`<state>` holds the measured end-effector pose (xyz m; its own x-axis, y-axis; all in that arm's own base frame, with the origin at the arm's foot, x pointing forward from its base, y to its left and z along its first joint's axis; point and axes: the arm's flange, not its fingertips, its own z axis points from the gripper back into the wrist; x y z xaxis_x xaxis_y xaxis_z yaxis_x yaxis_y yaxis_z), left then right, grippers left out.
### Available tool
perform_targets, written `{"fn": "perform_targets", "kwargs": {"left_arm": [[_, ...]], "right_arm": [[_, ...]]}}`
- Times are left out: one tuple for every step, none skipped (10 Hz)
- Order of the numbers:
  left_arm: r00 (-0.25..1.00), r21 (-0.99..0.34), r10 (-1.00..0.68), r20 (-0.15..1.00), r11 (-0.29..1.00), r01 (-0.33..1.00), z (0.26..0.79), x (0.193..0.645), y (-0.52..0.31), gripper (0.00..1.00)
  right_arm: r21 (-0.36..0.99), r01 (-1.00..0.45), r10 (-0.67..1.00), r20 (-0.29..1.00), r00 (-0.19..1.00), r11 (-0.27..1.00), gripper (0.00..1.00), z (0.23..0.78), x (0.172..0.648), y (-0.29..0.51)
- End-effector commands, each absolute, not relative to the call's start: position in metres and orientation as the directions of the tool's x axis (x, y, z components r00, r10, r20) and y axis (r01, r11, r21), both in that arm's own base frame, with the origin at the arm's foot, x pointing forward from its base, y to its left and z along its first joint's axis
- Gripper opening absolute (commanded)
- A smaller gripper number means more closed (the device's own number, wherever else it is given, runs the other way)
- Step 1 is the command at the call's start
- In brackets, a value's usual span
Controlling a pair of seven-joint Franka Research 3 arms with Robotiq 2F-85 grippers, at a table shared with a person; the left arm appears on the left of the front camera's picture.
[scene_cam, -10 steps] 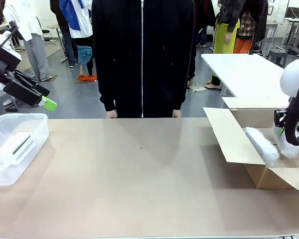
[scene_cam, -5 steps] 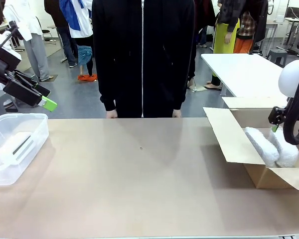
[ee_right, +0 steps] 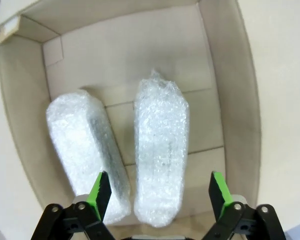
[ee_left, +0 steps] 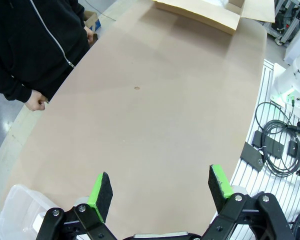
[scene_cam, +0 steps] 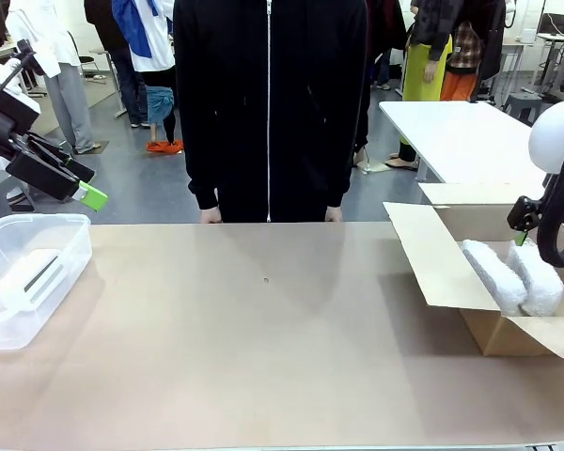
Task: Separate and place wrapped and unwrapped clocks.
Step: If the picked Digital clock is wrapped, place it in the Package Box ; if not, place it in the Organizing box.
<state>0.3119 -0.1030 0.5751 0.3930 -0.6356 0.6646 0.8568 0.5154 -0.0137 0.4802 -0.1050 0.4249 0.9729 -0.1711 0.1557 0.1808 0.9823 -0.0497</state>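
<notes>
Front view shows a wide tan table point(scene_cam: 263, 348) with a person in a black zipped jacket point(scene_cam: 268, 103) standing at its far edge, hands resting at the table's rim. At the robot's right sits an open cardboard box point(scene_cam: 508, 329) holding both wrapped bundles, and at its left a clear plastic bin point(scene_cam: 70, 240) holding the unwrapped clock point(scene_cam: 30, 277), white with a dark screen. The right gripper point(ee_right: 157, 192) hangs directly above the box with its green-padded fingers spread wide and nothing between them. Beneath it, the right wrist view shows the two bundles lying side by side, touching or nearly so, the first bundle point(ee_right: 87, 152) slightly angled and the second bundle point(ee_right: 161, 150) running straight away from the fingers. Their long axes lie across the line between the pads. The left gripper point(ee_left: 160, 187) is also open and empty, above the table near the bin, well apart from the box. Sorting looks complete, so any coming move is likely a retreat upward.
</notes>
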Motion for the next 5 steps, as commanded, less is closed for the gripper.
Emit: {"fn": "perform_targets", "kwargs": {"left_arm": [[0.392,-0.007,-0.633,0.668,0.522,0.853,0.575,0.313,-0.103,1.00],[0.392,-0.007,-0.633,0.668,0.522,0.853,0.575,0.313,-0.103,1.00],[0.392,-0.007,-0.633,0.668,0.522,0.853,0.575,0.313,-0.103,1.00],[0.392,-0.007,-0.633,0.668,0.522,0.853,0.575,0.313,-0.103,1.00],[0.392,-0.007,-0.633,0.668,0.522,0.853,0.575,0.313,-0.103,1.00]], "right_arm": [[-0.057,0.101,-0.091,0.148,0.985,0.993,1.00,0.466,0.461,-0.102],[-0.057,0.061,-0.053,0.141,0.989,0.996,1.00,0.484,0.451,-0.099],[-0.044,0.015,-0.009,0.129,0.992,0.999,1.00,0.500,0.442,-0.095],[-0.029,-0.053,0.057,0.154,0.986,0.998,1.00,0.517,0.429,-0.088],[-0.013,-0.115,0.116,0.168,0.979,0.993,1.00,0.530,0.420,-0.082]]}}
